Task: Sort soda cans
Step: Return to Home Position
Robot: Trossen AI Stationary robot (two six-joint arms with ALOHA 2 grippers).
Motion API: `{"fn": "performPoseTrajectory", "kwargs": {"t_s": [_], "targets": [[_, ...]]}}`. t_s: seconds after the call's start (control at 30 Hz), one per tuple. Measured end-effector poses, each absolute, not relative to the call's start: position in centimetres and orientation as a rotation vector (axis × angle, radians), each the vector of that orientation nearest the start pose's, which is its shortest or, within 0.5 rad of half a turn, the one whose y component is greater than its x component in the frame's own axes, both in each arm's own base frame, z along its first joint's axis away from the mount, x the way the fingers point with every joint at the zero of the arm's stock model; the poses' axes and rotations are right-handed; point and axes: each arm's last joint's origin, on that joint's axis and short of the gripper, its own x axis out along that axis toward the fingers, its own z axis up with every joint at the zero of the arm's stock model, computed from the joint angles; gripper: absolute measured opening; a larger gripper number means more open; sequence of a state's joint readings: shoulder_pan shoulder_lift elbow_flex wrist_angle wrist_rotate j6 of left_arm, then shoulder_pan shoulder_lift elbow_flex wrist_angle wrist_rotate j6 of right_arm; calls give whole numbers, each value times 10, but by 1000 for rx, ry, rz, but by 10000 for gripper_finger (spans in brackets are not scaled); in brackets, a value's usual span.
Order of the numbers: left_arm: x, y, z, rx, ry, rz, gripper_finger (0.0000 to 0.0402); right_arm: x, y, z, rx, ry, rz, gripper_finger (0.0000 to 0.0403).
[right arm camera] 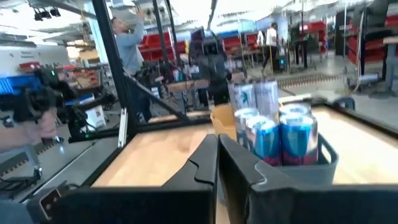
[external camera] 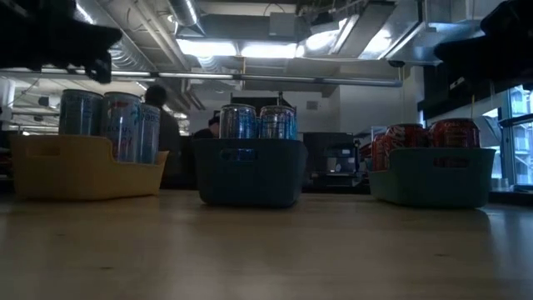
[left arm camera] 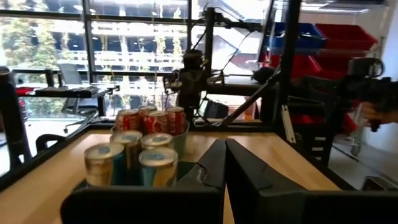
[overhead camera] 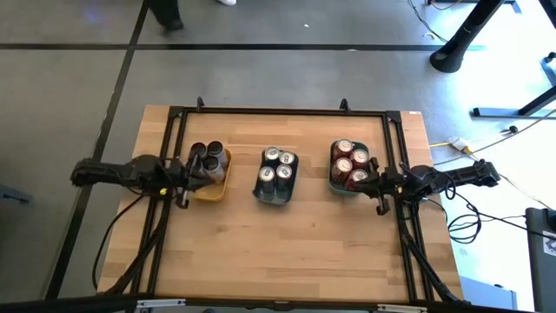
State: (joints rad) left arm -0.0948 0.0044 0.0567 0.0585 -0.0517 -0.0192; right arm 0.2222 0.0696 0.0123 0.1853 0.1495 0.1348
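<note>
Three trays stand in a row across the table's middle. The yellow tray at the left holds light silvery soda cans. The grey-blue tray in the middle holds silver-blue cans. The teal tray at the right holds red cans. My left gripper hangs shut above the yellow tray's left side. My right gripper hangs shut beside the teal tray's right side. In the low view both arms show only as dark shapes higher than the can tops.
A black metal frame runs along the table's far edge and sides. Bare wood stretches between the trays and the near edge. A person stands beyond the table, and a hand shows at the side.
</note>
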Motion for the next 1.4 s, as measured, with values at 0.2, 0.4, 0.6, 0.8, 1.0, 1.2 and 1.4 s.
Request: {"fn": "performPoseTrajectory", "kwargs": {"t_s": [0.2,0.4,0.6,0.8,1.0,1.2,1.4], "targets": [[97,-5,171,-81,-48,-35,0,99,19,180,156,-116,116,14],[97,-7,171,-41,-47,-113,0,99,19,179,152,-109,134,14],[98,-7,167,5,-6,-84,0,100,20,168,135,-5,127,14],[98,-7,166,116,-2,-80,0,99,20,166,99,18,153,14],[98,-7,166,103,-1,-80,0,100,20,168,61,-9,154,14],[98,-7,166,94,-1,-80,0,100,21,171,100,-38,156,14],[98,-7,166,95,-1,-81,0,99,21,173,113,-55,181,14]]}}
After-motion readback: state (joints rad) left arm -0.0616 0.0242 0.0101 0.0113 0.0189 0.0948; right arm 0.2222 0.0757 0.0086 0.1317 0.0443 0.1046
